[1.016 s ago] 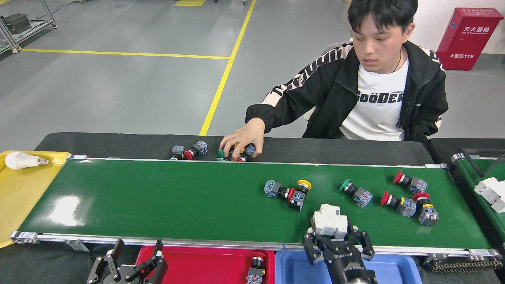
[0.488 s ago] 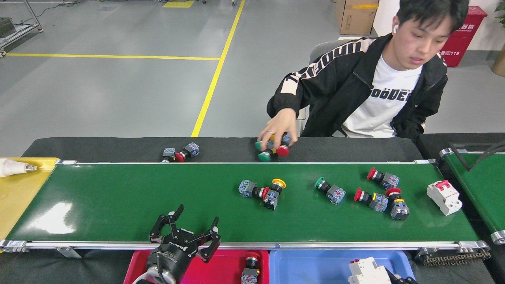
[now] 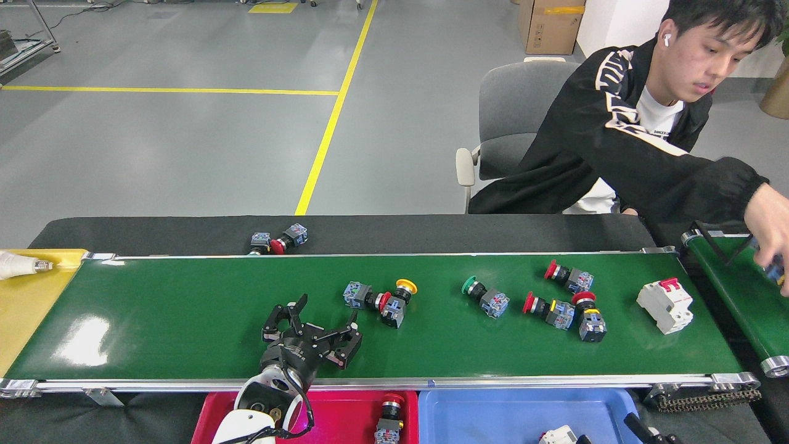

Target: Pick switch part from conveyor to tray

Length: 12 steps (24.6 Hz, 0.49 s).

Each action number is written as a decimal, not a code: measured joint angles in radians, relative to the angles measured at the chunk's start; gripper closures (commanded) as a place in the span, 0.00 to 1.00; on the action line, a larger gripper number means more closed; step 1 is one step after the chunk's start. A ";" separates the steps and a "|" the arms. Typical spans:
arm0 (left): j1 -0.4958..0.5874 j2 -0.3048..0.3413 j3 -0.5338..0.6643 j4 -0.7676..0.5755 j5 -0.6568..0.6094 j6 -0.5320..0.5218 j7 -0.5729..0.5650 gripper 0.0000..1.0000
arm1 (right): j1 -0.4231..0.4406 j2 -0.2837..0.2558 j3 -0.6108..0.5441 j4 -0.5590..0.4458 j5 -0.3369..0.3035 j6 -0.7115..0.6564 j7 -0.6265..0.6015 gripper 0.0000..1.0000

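— Since the earlier frame, what has moved?
— Left gripper has come forward over the near half of the conveyor, jaws spread and empty, and the switch parts have drifted left. The person has swung right, hand over the small second belt.
— And the right gripper?
— Only a dark tip shows at the bottom edge; whether it is clenched or released I cannot tell.
— How do the switch parts look?
— Grey-blue blocks with round caps. A red-and-yellow pair lies touching, just right of the gripper. Farther right: a green-capped one, then three red ones near a white breaker.
— Containers?
— A yellow tray at the left end holds a bulb. The red tray holds one red switch; the blue tray holds a white part.
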 measured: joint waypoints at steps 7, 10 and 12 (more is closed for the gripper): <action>-0.104 -0.021 -0.060 0.134 0.000 0.050 -0.004 0.00 | -0.145 0.068 0.096 0.000 0.160 0.321 0.004 0.03; -0.152 -0.023 -0.064 0.206 0.000 0.067 -0.004 0.00 | -0.132 0.107 0.163 -0.001 0.251 0.394 -0.010 0.03; -0.165 -0.023 -0.063 0.231 0.000 0.077 0.000 0.09 | -0.095 0.111 0.200 -0.003 0.280 0.417 -0.029 0.03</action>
